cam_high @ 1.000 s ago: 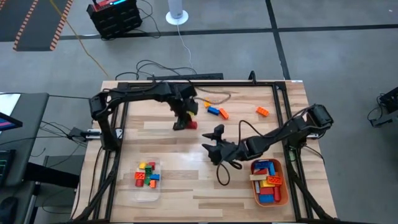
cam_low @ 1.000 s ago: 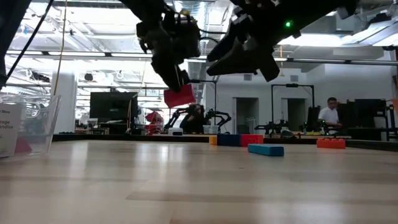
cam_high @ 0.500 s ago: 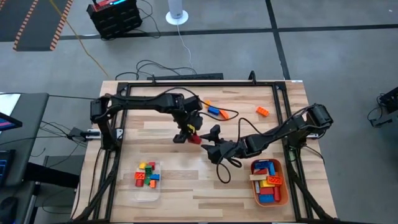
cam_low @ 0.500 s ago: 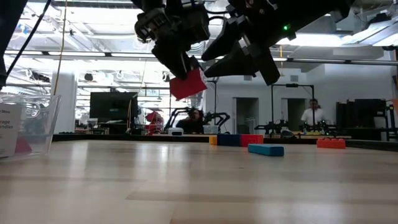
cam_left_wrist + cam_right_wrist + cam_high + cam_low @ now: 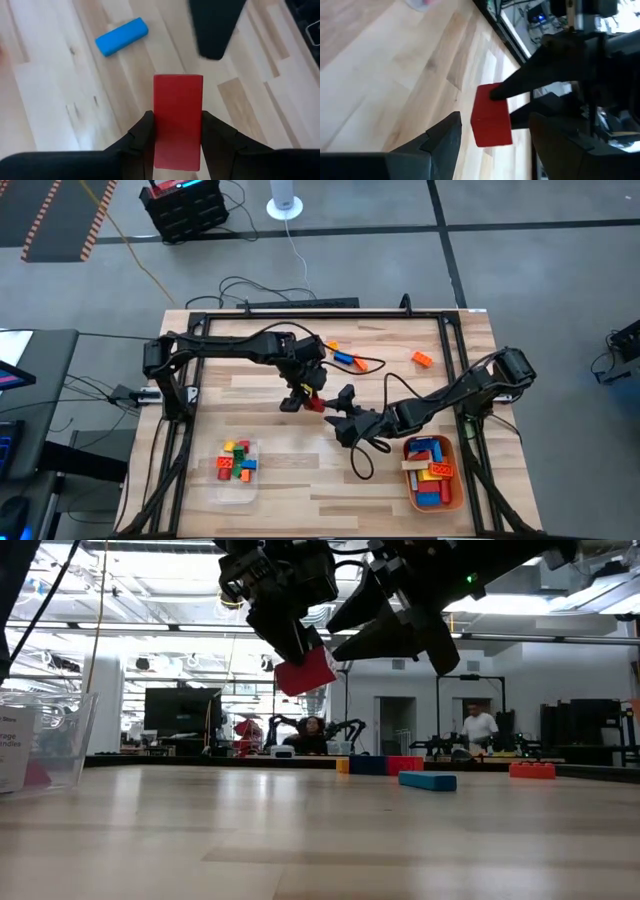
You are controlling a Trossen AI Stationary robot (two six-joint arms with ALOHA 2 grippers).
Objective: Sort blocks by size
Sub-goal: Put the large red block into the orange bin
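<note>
Over the middle of the table, well off the wood, the left gripper is pinching a long red block by its two long sides, and in the last second it has carried that block away from the back of the table and toward the right gripper, which has hardly moved and waits with its fingers spread wide, nothing between them. From the right arm's own camera the red block now hangs just ahead of those open fingers, so this looks to me like a hand-over about to happen: a long piece on its way to the orange tray at the front right, where other long bars already lie, while the short cubes sit in the clear tray at the front left. The block itself is plain bright red, smooth on the face the left wrist camera sees, sharp-edged, tilted a little in the grip. Farther back, a blue bar, an orange piece and another orange block lie unsorted on the table.
</note>
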